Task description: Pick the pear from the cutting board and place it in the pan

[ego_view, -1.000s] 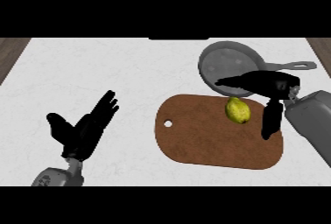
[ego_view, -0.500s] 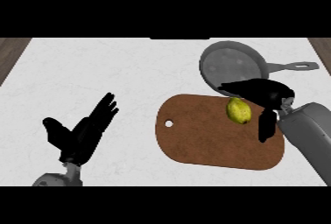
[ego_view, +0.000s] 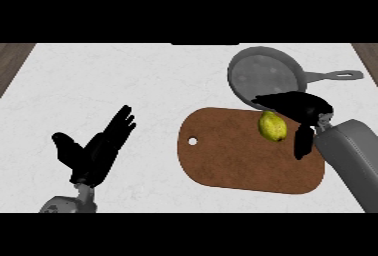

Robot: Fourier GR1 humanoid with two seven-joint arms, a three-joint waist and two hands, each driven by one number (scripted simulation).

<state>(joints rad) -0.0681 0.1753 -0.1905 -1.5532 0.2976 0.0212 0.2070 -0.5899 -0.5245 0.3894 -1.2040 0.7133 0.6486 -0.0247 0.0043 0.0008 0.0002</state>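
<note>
A yellow-green pear (ego_view: 272,126) lies near the far right corner of the brown cutting board (ego_view: 236,160). My right hand (ego_view: 299,107) arches over the pear from the right, fingers spread above it and thumb hanging down at its right side, not closed on it. The grey pan (ego_view: 264,75) stands just beyond the board, its handle pointing right. My left hand (ego_view: 96,150) rests open at the lower left, fingers up, far from the board.
The white marble counter (ego_view: 133,80) stretches to the left and behind the board. Dark wood strips show at the far left and right corners. The pan's rim is close behind my right hand.
My right hand has shifted slightly down and closer around the pear, fingers lowering over it. The pear and my left hand have hardly moved.
</note>
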